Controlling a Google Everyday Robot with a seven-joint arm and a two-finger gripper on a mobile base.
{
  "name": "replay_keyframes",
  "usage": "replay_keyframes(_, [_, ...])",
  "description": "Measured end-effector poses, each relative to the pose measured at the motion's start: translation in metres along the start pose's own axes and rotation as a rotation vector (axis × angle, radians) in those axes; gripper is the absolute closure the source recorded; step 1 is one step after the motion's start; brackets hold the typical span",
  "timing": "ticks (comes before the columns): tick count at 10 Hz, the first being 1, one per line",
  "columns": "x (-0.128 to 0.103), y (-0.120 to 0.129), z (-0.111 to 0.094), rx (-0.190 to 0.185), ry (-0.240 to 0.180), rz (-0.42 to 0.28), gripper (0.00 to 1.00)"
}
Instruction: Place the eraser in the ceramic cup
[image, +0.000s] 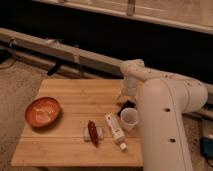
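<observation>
The eraser (127, 106) is a small black block at the right edge of the wooden table (75, 97), just behind the ceramic cup. The ceramic cup (129, 119) is a small white round cup standing upright near the right edge. My gripper (123, 97) hangs down from the white arm (165, 115), directly above and close to the eraser. I cannot tell whether it touches the eraser. The arm's bulk hides the table's right side.
A white tube (115, 131) lies just left of the cup. A dark red oblong object (93, 132) lies on a small pale pad left of it. An orange-red bowl (43, 111) sits at the table's left. A metal rail (60, 50) runs behind.
</observation>
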Motion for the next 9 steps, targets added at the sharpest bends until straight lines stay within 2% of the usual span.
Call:
replay_keyframes(4, [-0.004,-0.002,0.011,-0.014,0.016,0.02,0.2])
replay_keyframes(7, [-0.007,-0.004,0.021,-0.008,0.034,0.019,0.2])
replay_keyframes(8, [-0.008,-0.005,0.024,-0.006,0.043,0.018,0.21])
replay_keyframes(9, [-0.009,-0.005,0.026,-0.005,0.049,0.017,0.27])
